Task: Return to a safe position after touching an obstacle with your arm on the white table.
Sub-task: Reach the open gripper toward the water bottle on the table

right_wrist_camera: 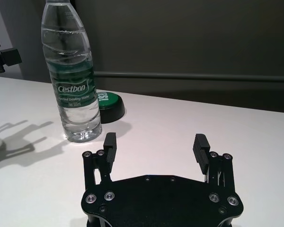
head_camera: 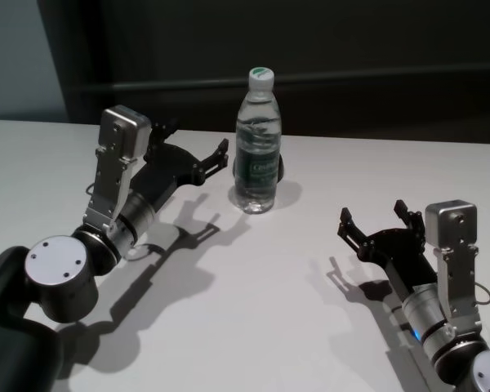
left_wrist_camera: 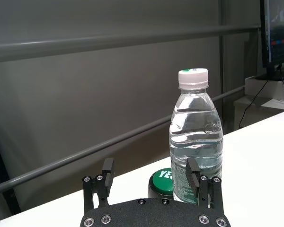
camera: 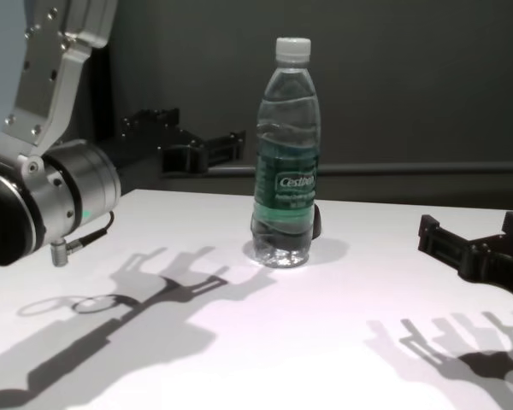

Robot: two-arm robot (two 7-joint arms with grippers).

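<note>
The obstacle, a clear water bottle [head_camera: 257,147] with a white cap and green label, stands upright near the far middle of the white table [head_camera: 269,310]. My left gripper [head_camera: 194,139] hangs open above the table just left of the bottle [camera: 286,145], with a narrow gap between its nearer fingertip and the bottle. In the left wrist view the bottle [left_wrist_camera: 196,137] stands just beyond one finger of the left gripper [left_wrist_camera: 150,168]. My right gripper [head_camera: 373,212] is open and empty, low over the table's right side, well clear of the bottle [right_wrist_camera: 71,61].
A low black puck with a green top [right_wrist_camera: 106,101] sits right behind the bottle's base. A dark wall with a horizontal rail [right_wrist_camera: 194,75] runs behind the table's far edge. A monitor [left_wrist_camera: 279,33] stands off to one side beyond the table.
</note>
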